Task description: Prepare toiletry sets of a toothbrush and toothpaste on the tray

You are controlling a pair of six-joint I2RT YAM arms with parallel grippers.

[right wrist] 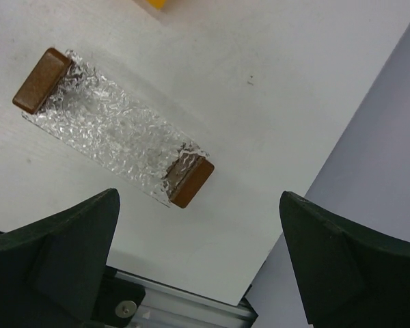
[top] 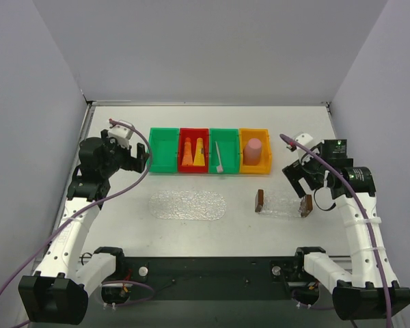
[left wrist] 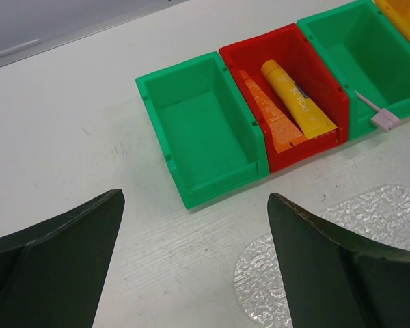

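White tabletop (top: 273, 123) between plain pale grey walls (top: 212, 48) on three sides, soft even light.

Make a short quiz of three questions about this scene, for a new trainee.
1. Which bin holds the two toothpaste tubes? A) green B) red C) orange
2. True or false: the toothbrush already lies on the tray.
3. Fill in: the left gripper and the right gripper hold nothing, and their jaws stand ___.

Key: 1 B, the red bin. 2 False: it is in a green bin. 3 Open.
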